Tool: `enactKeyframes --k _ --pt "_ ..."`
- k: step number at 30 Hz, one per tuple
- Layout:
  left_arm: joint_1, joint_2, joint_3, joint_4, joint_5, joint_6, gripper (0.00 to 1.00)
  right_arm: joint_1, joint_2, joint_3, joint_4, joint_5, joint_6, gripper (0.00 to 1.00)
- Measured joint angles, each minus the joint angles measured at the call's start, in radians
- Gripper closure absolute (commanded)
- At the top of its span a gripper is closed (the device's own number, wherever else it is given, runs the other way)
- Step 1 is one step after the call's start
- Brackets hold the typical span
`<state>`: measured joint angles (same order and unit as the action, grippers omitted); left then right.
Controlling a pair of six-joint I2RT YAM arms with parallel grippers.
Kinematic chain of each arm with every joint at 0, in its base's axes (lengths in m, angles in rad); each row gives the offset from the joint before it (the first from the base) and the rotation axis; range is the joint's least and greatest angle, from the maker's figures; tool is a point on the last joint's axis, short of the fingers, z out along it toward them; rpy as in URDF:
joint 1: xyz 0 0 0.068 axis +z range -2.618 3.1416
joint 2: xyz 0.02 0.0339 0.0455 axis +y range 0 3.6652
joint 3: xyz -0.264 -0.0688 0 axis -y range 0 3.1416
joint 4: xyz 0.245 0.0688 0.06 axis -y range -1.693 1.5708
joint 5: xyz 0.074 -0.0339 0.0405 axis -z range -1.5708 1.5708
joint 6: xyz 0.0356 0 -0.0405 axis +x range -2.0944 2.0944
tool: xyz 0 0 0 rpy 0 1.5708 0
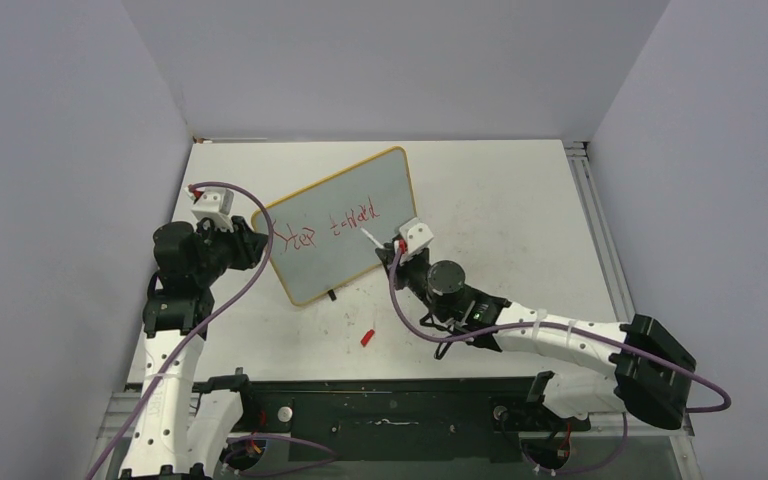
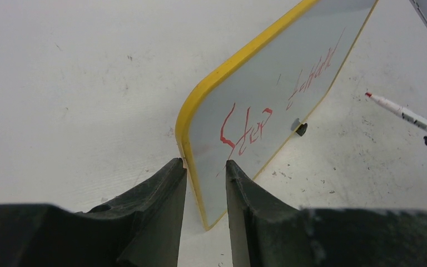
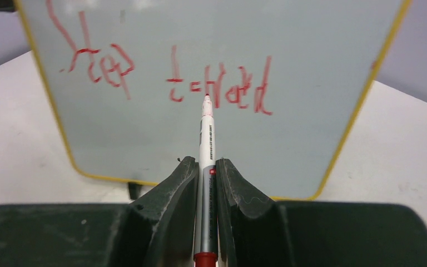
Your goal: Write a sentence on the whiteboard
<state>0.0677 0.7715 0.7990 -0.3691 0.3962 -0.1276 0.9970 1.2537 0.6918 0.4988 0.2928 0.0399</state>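
1. Table point(image 1: 500, 200): white top. Both arms reach in from the near edge.
2. Whiteboard point(image 1: 360, 190): yellow frame, standing propped at a tilt left of table centre, running diagonally from near-left to far-right. The written face is toward the right arm. A small black foot point(image 2: 301, 129) shows at its lower edge.
3. Sentence point(image 3: 173, 78): thin red script in one line on the board, reading roughly "Step toward". The letters are uneven and the second word is hard to make out.
4. Left gripper point(image 2: 205, 164): at the board's left end, one finger on each side of the yellow edge. A sliver of table shows between one finger and the frame. Can't tell whether it is clamping the board or just straddling it.
5. Right gripper point(image 3: 205, 161): in front of the board face, closed tight on the marker.
6. Marker point(image 3: 206, 139): white barrel, red tip, sticking out past the fingers and aimed at the second word. In the left wrist view the tip sits well clear of the board.
7. Cap point(image 1: 367, 337): small and red, lying on the table near the board's lower edge, apart from both grippers.
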Motion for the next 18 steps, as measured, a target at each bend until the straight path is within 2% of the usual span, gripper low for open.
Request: enactKeyframes --k 4,8,18 --pt "0.002 0.008 -0.004 -0.001 0.0 -0.001 0.71 0.069 0.028 -0.006 0.008 -0.076 0.011 0.95" --pt "0.005 0.01 -0.004 0.0 0.002 -0.003 0.72 0.121 0.127 -0.006 0.037 -0.137 0.024 0.95" --pt "0.006 0.011 -0.004 0.0 0.004 -0.003 0.72 0.136 0.301 0.027 0.089 -0.196 0.037 0.95"
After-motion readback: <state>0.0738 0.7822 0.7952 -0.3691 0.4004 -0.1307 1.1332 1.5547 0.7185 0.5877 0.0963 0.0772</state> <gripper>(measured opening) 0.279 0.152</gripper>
